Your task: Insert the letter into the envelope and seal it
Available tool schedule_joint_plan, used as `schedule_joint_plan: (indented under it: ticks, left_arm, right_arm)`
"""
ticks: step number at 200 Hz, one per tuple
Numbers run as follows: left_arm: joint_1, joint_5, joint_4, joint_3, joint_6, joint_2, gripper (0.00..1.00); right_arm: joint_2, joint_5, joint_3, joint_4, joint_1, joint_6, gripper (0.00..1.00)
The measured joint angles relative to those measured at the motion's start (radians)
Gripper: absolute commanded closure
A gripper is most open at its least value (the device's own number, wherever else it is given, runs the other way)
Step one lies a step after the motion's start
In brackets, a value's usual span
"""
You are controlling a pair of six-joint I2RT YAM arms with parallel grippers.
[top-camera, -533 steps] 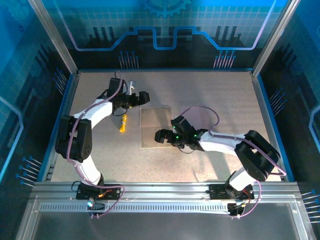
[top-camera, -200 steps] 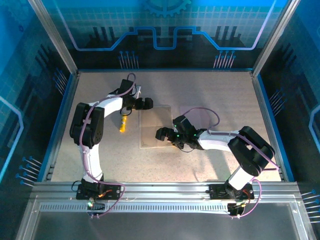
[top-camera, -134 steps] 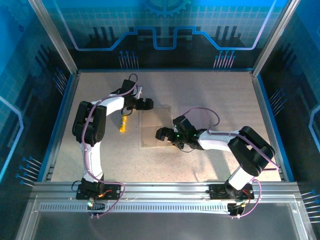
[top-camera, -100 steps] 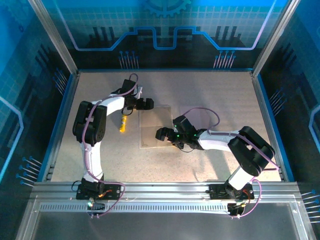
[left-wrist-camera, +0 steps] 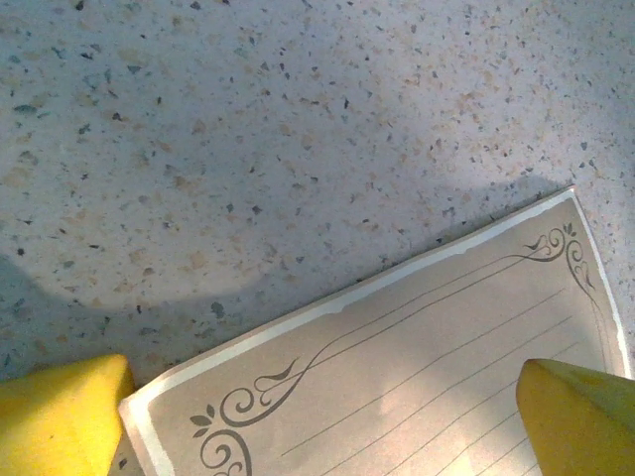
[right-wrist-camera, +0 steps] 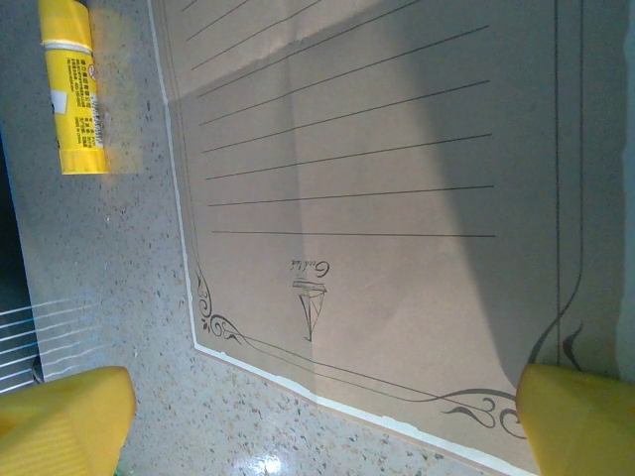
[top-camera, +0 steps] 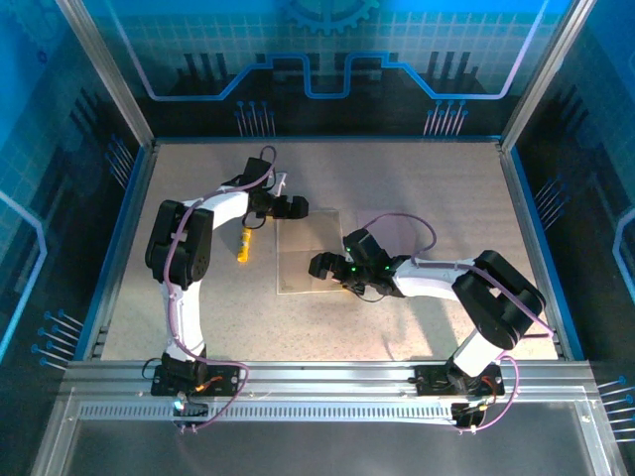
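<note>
The letter (top-camera: 306,238) is a tan lined sheet with a pale edge and scroll ornaments, lying flat at mid-table. My left gripper (top-camera: 298,206) hovers open at its far left corner. In the left wrist view the yellow fingertips (left-wrist-camera: 62,421) straddle that edge of the letter (left-wrist-camera: 427,377), with nothing between them. My right gripper (top-camera: 316,266) is open low over the sheet's near part. Its fingertips (right-wrist-camera: 580,416) frame the near edge of the letter (right-wrist-camera: 377,178). The envelope lies flat to the right of the letter.
A small yellow glue stick (top-camera: 243,256) lies left of the sheet, also seen in the right wrist view as the glue stick (right-wrist-camera: 71,84). Speckled tabletop (top-camera: 417,188) stretches behind and to the right. Blue-framed walls (top-camera: 134,188) bound the table.
My left gripper has come down at the letter's far left corner. The right gripper edged slightly and then stayed put. Both stayed open.
</note>
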Motion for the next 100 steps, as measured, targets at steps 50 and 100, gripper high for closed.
schedule_joint_plan:
  ticks: [50,100]
  left_arm:
    - [-0.001,0.014,-0.004,0.002,0.0,0.0,0.01]
    - [-0.002,0.018,-0.018,0.003,0.027,-0.002,0.23]
  right_arm:
    - [0.0,-0.003,0.0,0.0,-0.001,0.0,0.0]
    - [0.0,-0.005,0.0,0.0,-0.003,0.0,0.0]
